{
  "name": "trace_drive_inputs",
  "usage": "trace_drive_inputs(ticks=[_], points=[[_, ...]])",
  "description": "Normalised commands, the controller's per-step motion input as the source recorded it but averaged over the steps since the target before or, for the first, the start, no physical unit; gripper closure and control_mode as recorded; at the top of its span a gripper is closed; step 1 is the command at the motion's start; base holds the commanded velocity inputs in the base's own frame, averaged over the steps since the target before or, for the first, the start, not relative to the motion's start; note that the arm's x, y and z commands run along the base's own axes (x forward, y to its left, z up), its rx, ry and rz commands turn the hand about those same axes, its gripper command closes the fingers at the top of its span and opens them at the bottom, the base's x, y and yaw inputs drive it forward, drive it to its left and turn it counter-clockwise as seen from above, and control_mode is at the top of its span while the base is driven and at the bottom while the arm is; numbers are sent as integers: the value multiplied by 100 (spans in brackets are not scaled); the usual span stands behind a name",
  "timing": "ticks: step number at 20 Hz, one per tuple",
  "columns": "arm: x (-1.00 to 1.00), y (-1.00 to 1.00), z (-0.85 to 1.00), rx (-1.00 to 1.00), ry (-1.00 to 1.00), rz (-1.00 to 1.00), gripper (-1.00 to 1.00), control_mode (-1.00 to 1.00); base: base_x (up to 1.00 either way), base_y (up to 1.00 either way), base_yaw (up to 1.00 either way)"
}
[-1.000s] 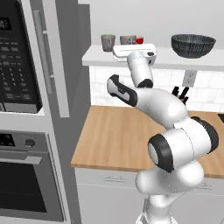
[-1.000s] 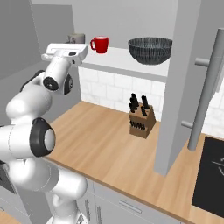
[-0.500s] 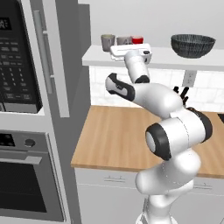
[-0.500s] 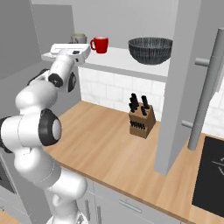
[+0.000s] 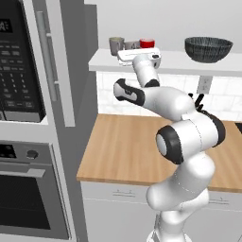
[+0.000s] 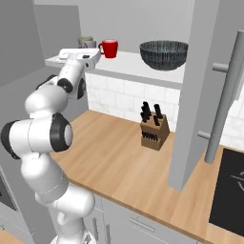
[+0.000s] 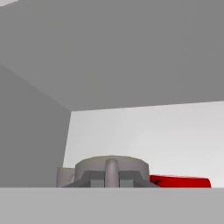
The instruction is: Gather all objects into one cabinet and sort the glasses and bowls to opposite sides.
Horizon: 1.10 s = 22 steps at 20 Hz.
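Note:
On the white shelf (image 5: 189, 61) of the open cabinet, a plain grey cup (image 5: 116, 46) stands at the left end. Close to its right is a grey cup with a handle (image 5: 130, 46), then the red cup (image 5: 147, 43). The wide dark ribbed bowl (image 5: 208, 48) sits far to the right. My gripper (image 5: 133, 52) reaches in at the shelf's front edge. In the hand view my gripper (image 7: 111, 179) is shut on the handled grey cup (image 7: 111, 165), its tips flanking the handle. The red cup (image 7: 179, 180) lies just right of it and the plain cup (image 7: 63, 177) just left.
A knife block (image 6: 153, 128) stands on the wooden counter (image 5: 118, 146) under the shelf. A microwave (image 5: 19, 71) and an oven (image 5: 28, 198) fill the tall unit on the left. A grey panel (image 6: 190, 95) with a long handle (image 6: 224, 105) hangs to the right of the bowl (image 6: 163, 54).
My hand has slid a little to the left along the shelf edge, and the handled grey cup has shifted left with it. The elbow has risen.

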Motion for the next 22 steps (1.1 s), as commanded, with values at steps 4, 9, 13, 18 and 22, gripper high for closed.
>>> trace_drive_inputs(ticks=[4, 9, 13, 18, 22], points=[[38, 0, -50, 0, -14, 0, 100, -100, 0, 0, 0], [34, 0, -48, 0, -13, 0, -100, -100, 0, 0, 0], [1, 0, -28, 0, -11, 0, -100, -100, 0, 0, 0], [-15, 0, -21, 0, -14, 0, -100, -100, 0, 0, 0], [-26, 0, -17, 1, -14, 0, -100, -100, 0, 0, 0]])
